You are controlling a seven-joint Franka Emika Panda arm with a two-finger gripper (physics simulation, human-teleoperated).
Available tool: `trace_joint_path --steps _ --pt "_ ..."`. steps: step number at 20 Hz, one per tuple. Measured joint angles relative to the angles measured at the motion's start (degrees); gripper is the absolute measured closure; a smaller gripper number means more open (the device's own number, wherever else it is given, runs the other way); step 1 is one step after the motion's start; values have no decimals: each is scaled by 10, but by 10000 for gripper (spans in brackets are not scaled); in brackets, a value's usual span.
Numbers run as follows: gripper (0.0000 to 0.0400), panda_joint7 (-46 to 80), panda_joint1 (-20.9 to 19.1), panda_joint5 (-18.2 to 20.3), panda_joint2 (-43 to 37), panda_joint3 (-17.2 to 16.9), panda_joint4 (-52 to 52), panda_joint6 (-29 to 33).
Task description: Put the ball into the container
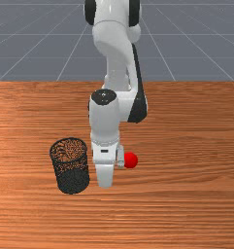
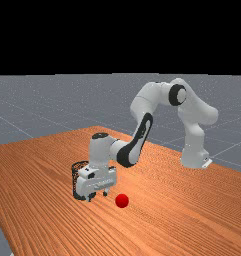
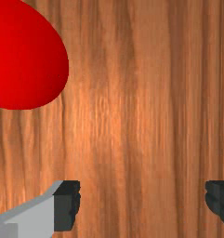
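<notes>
Table (image 1: 186, 204): orange-brown wood, spreading beneath the whole scene and supporting the container (image 1: 73, 181) and the ball (image 1: 131, 160).
Arm (image 2: 147, 100): white and grey, reaching in the front view from twelve o'clock towards the middle; in the far view its base is standing at about two o'clock from the gripper (image 2: 97, 196).
Container: black mesh, round, standing upright; in the front view it is lying at nine o'clock from the gripper, while in the far view the gripper is partly covering it.
Gripper: pointing down over the wood between container and ball; in the wrist view its two fingers (image 3: 67, 204) are standing wide apart, with bare wood showing between them, and are gripping nothing.
Ball: red, resting on the table outside the container, near the gripper at three o'clock in the front view; in the wrist view it is lying outside the gap, towards one finger's side.
</notes>
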Motion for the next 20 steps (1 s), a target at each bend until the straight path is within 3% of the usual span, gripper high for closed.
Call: trace_joint_path --steps 2,6,8,11,13,15,17,20 --pt "0 5 4 -3 102 -4 196 -91" --pt "0 4 6 -11 68 -12 182 -113" --pt "0 -17 -12 -8 71 -11 192 -117" --pt "0 -17 -16 -10 14 -14 85 -67" --pt "0 -11 -18 -4 16 -13 86 -67" --pt "0 -24 -23 0 67 -5 185 -114" --pt "0 -17 -19 -5 166 -10 374 -208" --pt "0 -17 -18 -5 141 -10 348 -215"
